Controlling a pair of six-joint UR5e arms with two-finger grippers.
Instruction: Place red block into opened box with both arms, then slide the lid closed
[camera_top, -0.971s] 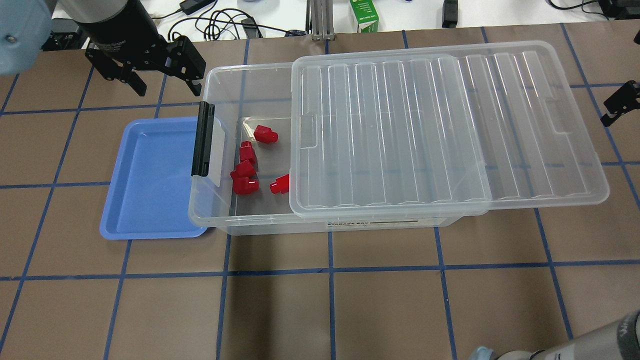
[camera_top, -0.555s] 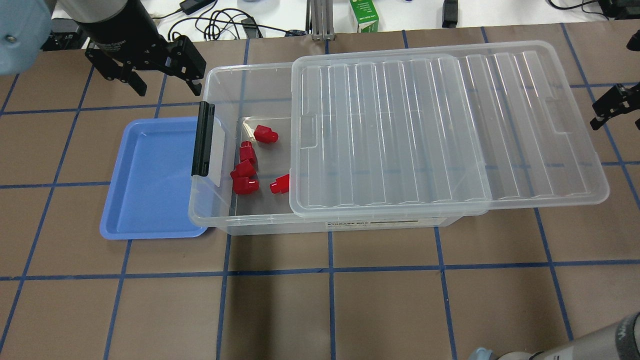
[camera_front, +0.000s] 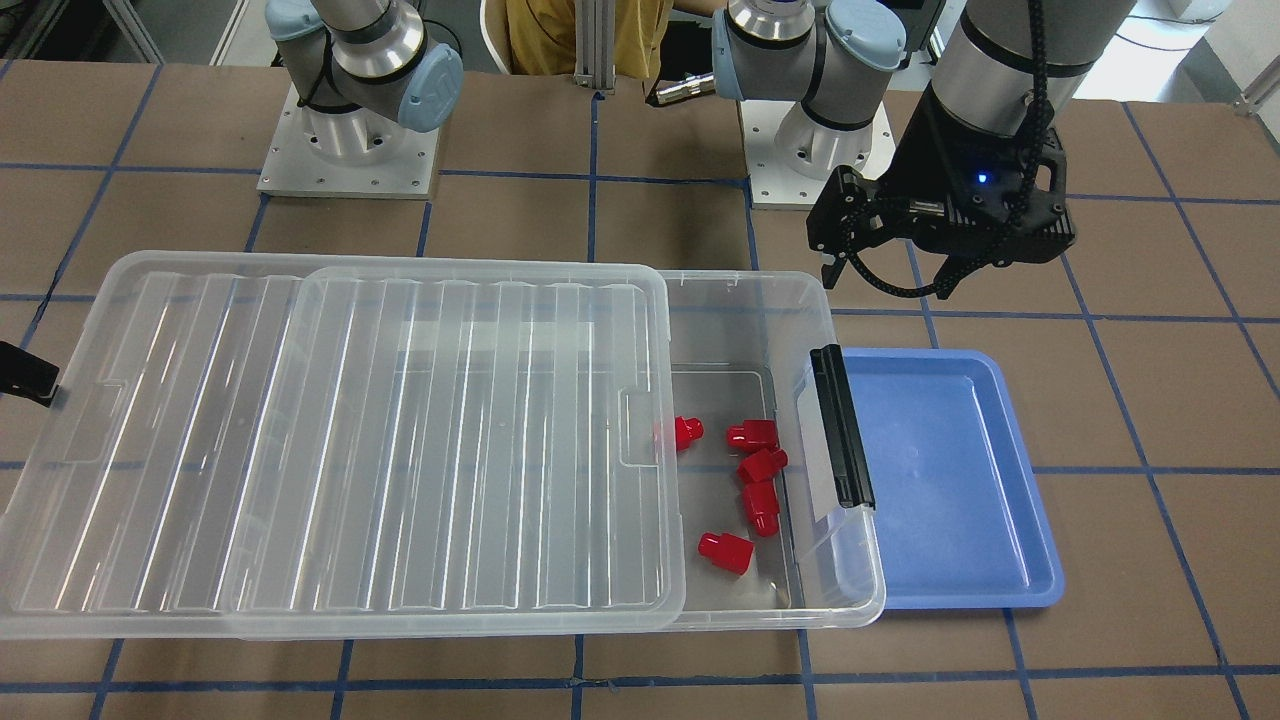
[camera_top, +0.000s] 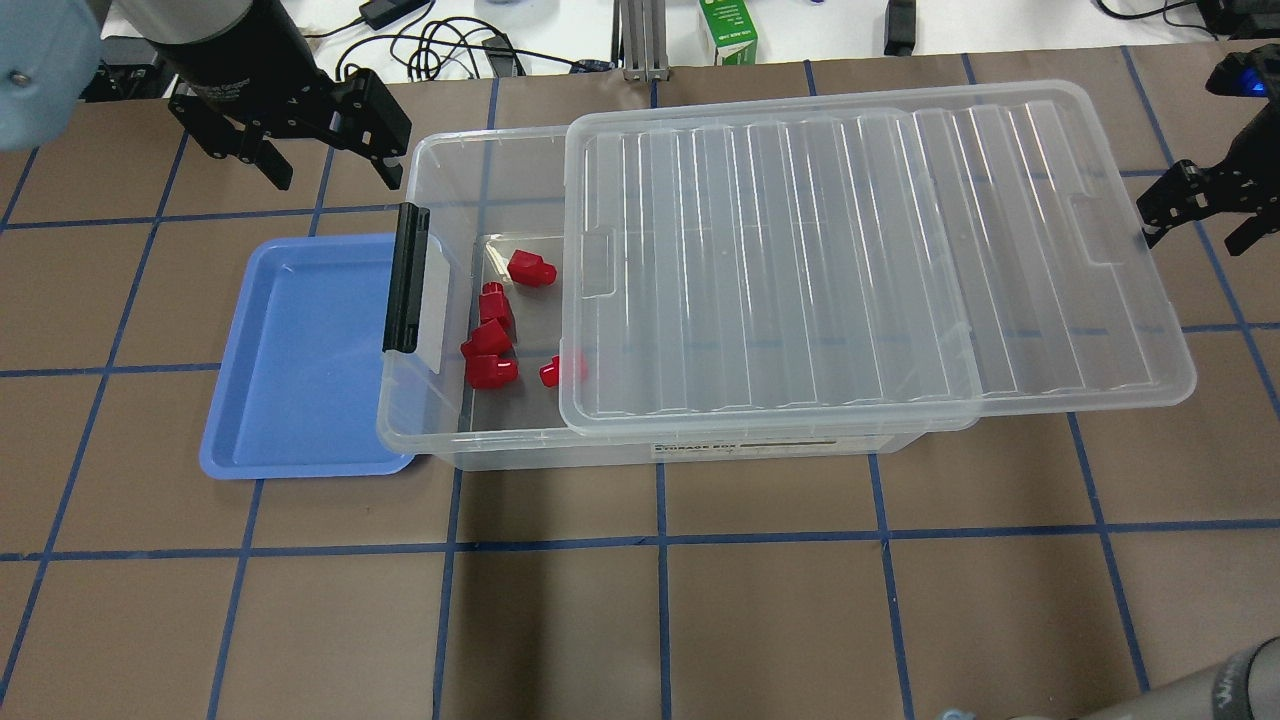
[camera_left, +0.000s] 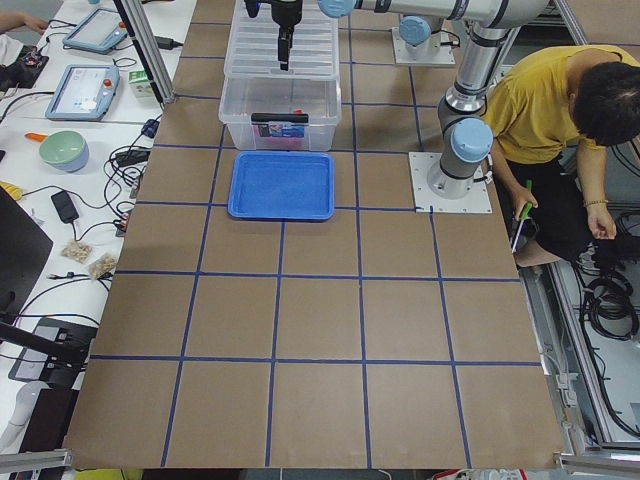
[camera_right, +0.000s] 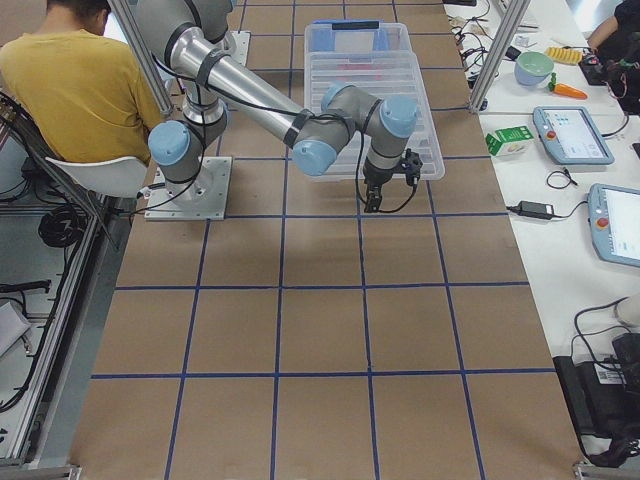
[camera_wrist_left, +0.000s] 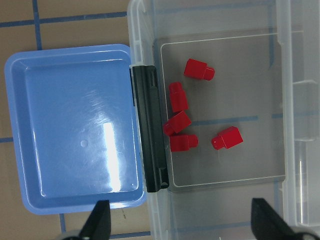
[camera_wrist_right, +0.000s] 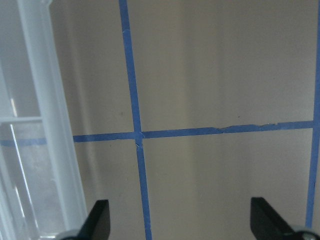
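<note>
Several red blocks (camera_top: 490, 340) (camera_wrist_left: 178, 96) lie on the floor of the clear box (camera_top: 430, 440), near its black latch bar (camera_top: 405, 280). The ribbed lid (camera_top: 870, 260) covers most of the box and overhangs its right end; one block (camera_top: 560, 372) sits partly under the lid's left edge. My left gripper (camera_top: 325, 165) (camera_front: 887, 280) hangs open and empty above the box's left end. My right gripper (camera_top: 1195, 235) is open at the lid's right short edge, and the lid's rim (camera_wrist_right: 50, 125) shows beside one finger (camera_wrist_right: 97, 220) in the right wrist view.
An empty blue tray (camera_top: 300, 360) lies against the box's left end, under the latch. A green carton (camera_top: 728, 35) and cables (camera_top: 450, 50) sit beyond the far table edge. A person in yellow (camera_left: 560, 100) sits behind the robot's bases.
My right gripper has come in from the right edge to the lid's right end. The lid has slid a little to the left, over part of one block. The left gripper has stayed put.
</note>
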